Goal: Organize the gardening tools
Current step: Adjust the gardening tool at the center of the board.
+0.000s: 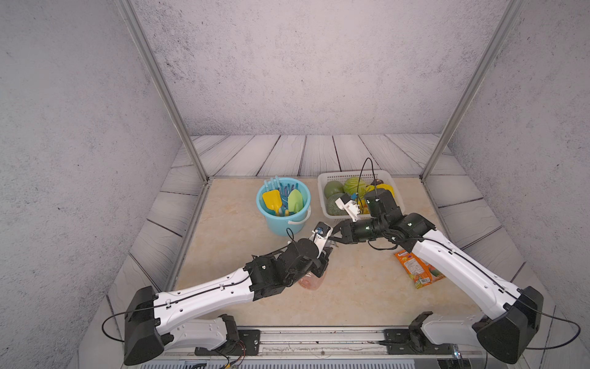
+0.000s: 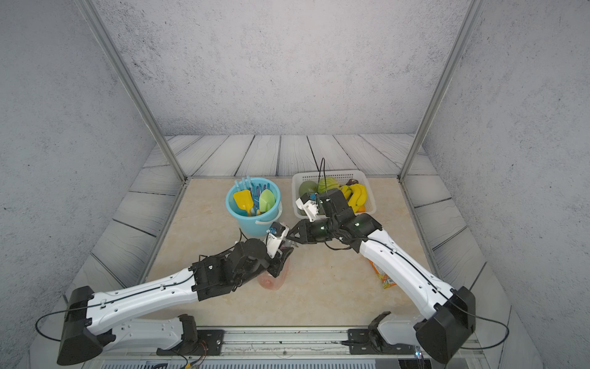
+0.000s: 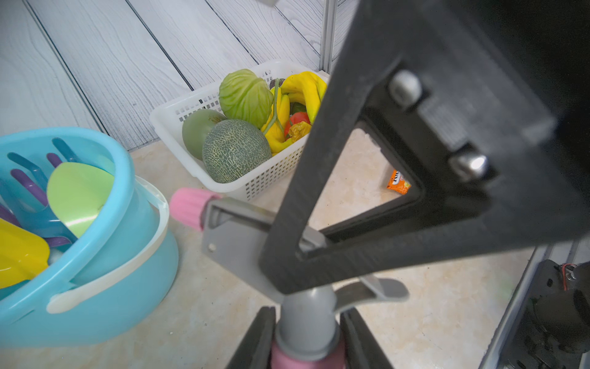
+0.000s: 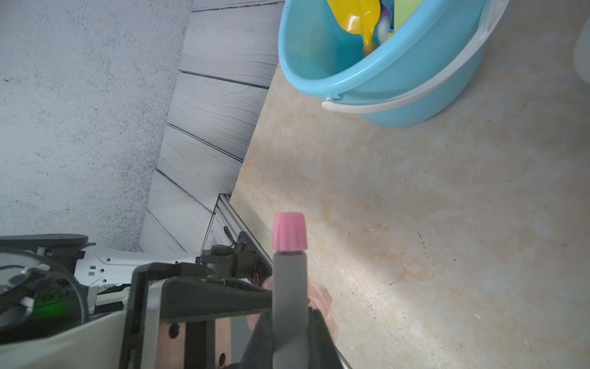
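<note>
Clamping spray bottle (image 1: 309, 282), left fingers (image 3: 364, 345) and right fingers (image 3: 314, 179), tools (image 1: 271, 199) in bucket (image 1: 284, 228), fruit (image 3: 236, 150) in basket (image 3: 274, 175)

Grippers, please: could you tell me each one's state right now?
Left gripper: shut on the neck of the spray bottle.
Right gripper: shut on its grey spray head.

Translucent plastic spray bottle (image 1: 308, 282), glossy plastic bucket (image 1: 284, 226), matt tabletop (image 1: 367, 287)

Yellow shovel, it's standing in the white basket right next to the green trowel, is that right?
Not quite. The yellow shovel does stand next to the green trowel, but both are in the blue bucket, not the white basket beside it. Both top views show this.
</note>
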`<state>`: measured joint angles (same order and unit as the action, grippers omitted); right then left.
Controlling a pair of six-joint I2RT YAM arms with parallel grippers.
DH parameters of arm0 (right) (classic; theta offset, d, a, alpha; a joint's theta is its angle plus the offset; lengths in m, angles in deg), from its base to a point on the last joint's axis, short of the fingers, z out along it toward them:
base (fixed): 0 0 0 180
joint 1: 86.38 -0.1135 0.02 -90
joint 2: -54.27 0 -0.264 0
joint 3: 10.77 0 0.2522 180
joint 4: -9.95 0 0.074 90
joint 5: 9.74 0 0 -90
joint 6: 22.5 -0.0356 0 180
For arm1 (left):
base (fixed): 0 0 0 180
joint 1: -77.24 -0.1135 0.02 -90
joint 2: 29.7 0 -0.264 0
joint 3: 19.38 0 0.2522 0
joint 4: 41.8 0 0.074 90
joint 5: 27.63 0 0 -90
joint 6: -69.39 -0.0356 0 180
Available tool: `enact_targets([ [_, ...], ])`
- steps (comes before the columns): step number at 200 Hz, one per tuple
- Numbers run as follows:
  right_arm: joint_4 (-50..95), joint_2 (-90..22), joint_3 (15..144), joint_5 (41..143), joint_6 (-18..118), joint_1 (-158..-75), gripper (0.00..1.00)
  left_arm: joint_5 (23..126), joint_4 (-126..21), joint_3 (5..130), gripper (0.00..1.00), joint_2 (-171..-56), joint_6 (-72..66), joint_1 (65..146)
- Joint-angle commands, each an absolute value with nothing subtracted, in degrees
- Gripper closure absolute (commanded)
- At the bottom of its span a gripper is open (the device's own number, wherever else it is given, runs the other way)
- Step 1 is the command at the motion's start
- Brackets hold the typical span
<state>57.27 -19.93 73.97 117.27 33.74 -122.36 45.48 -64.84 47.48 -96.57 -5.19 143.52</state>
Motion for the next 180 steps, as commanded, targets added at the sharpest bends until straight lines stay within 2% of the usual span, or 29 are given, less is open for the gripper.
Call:
enact_targets([
  [1, 55.71, -20.5, 75.23, 118.94, 32.71, -122.67, 0.97, 43.94, -63.29, 48.34, 1.0, -96.76, -6.39, 143.95],
  [7, 55.58, -20.52, 75.23, 118.88, 32.89, -122.67, 1.0, 43.7, -63.38, 48.27, 0.99, -96.65, -6.46, 143.95],
  [22, 56.2, -20.61, 75.48, 117.89, 33.55, -122.63, 1.0, 42.92, -63.56, 47.95, 0.87, -96.5, -6.26, 143.96],
  [45, 56.83, -20.35, 75.65, 114.88, 34.31, -122.69, 1.0, 40.41, -63.9, 46.83, 0.56, -95.68, -5.13, 143.97],
  [68, 58.32, -20.26, 76.27, 110.01, 36.08, -122.67, 1.0, 38.18, -66.31, 45.43, 0.36, -93.6, -3.82, 144.0],
  [93, 60.74, -21.37, 77.24, 103.85, 38.54, -122.68, 1.0, 36.38, -69.36, 42.42, 0.3, -89.16, -0.77, 143.86],
  [119, 61.23, -22.91, 77.42, 97.41, 40.53, -122.64, 1.0, 33.54, -73.41, 38.62, 0.29, -82.71, 3.23, 143.87],
  [129, 61.33, -23.61, 77.67, 94.59, 40.99, -122.62, 1.0, 31.86, -76.02, 37.54, 0.23, -80.26, 5.49, 143.86],
  [180, 56.4, -27.64, 78.66, 84.12, 43.42, -122.67, 1.0, 26.69, -91.09, 35.89, 0.22, -72.15, 17.83, 143.72],
])
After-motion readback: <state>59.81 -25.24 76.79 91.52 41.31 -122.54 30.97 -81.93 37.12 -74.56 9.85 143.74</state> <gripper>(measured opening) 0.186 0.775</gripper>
